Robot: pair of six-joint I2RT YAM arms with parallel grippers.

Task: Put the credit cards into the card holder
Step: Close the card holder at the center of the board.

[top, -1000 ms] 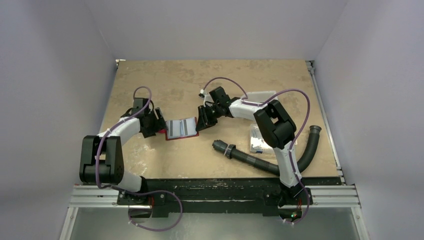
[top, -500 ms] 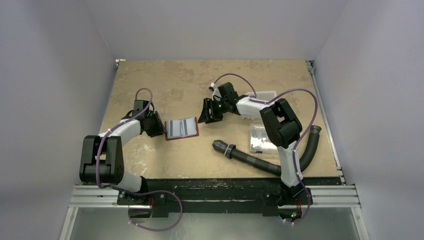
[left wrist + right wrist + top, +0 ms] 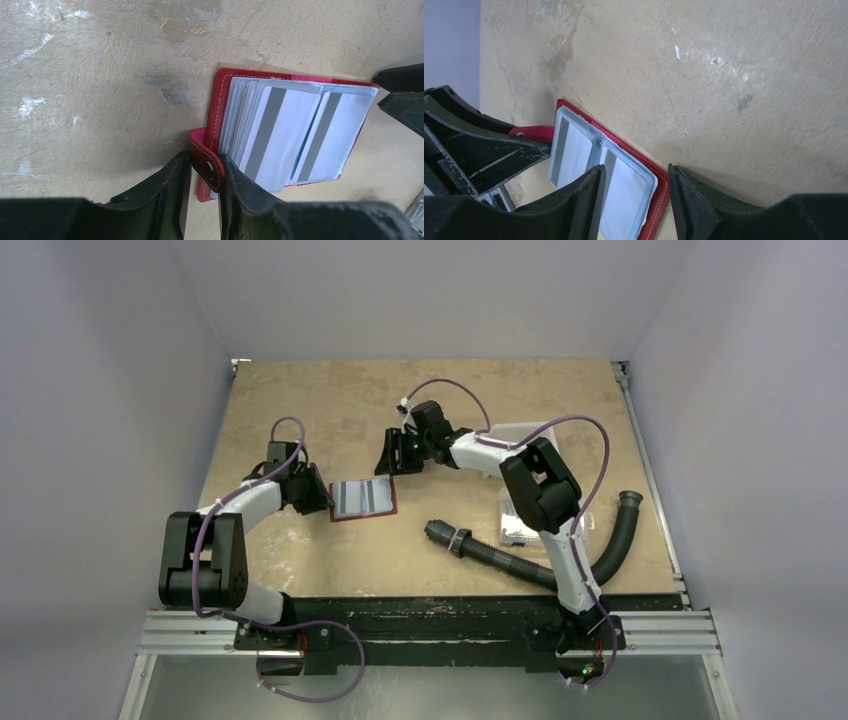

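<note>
On the table [image 3: 300,400] left of centre, card holder [image 3: 363,498] lies open, long axis left-right, credit cards [image 3: 280,135] showing in its sleeves, left gripper [image 3: 202,172] pinching its closing tab [image 3: 206,160], right gripper [image 3: 634,185] spread, hovering at its far-right corner.

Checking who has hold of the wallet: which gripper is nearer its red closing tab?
Left. The left gripper pinches the closing tab; the right gripper sits open at the opposite edge of the card holder.
</note>
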